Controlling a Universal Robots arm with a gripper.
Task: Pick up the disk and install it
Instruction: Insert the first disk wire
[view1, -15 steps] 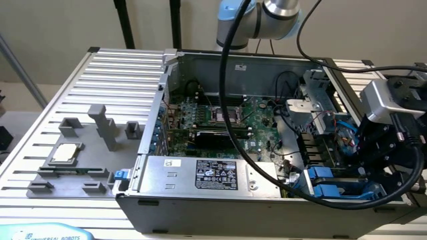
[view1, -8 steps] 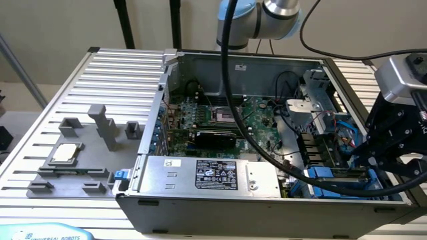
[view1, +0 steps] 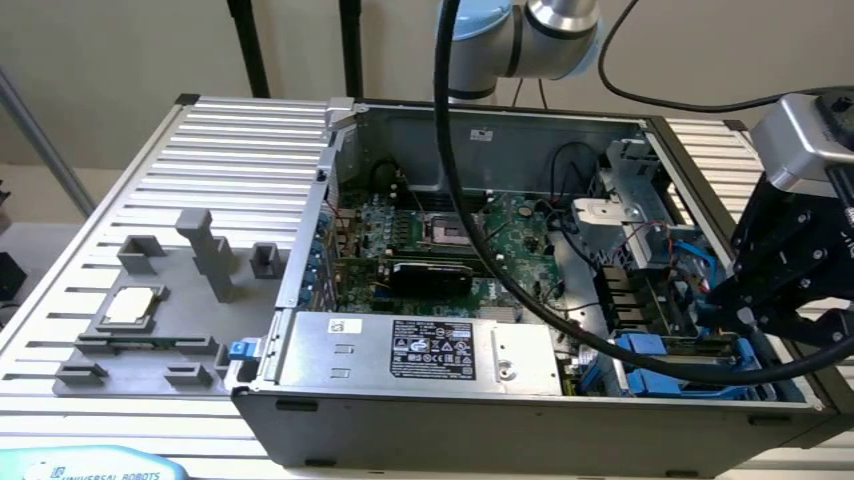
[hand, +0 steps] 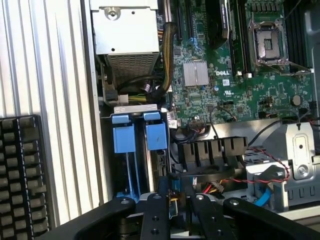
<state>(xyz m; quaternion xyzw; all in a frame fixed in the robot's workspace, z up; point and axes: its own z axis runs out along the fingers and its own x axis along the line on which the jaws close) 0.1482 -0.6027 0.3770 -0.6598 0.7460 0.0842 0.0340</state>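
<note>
Holds the gripper (view1: 731, 325) inside the open case (view1: 534, 425), over the corner with the blue cage (view1: 667, 382). Grips nothing there: fingers (hand: 159, 210) drawn in, not spread wide and not pressed fully together. Shows a flat piece in the exterior view, greenish on top with a blue rail, just off the fingertips and right by the cage; cannot tell whether touching.

In the wrist view, shows the gripper (hand: 175, 201) with no disk between the two black fingers, only cables and case parts behind the gap. Just ahead of the fingers, finds two blue carriers (hand: 140, 136) side by side in their bay. Past those, further from the gripper, meets the grey power supply (hand: 125, 35). Off to one side of the fingers, sees the green motherboard (hand: 240, 80) with its bare socket (hand: 270, 45). Close beside the gripper, takes in black plugs and red and blue wires (hand: 265, 175).

Well apart from the gripper, across the case, leaves a grey fixture (view1: 147, 350) on the slatted table (view1: 240, 150), with a small square chip (view1: 134, 305) on it.
</note>
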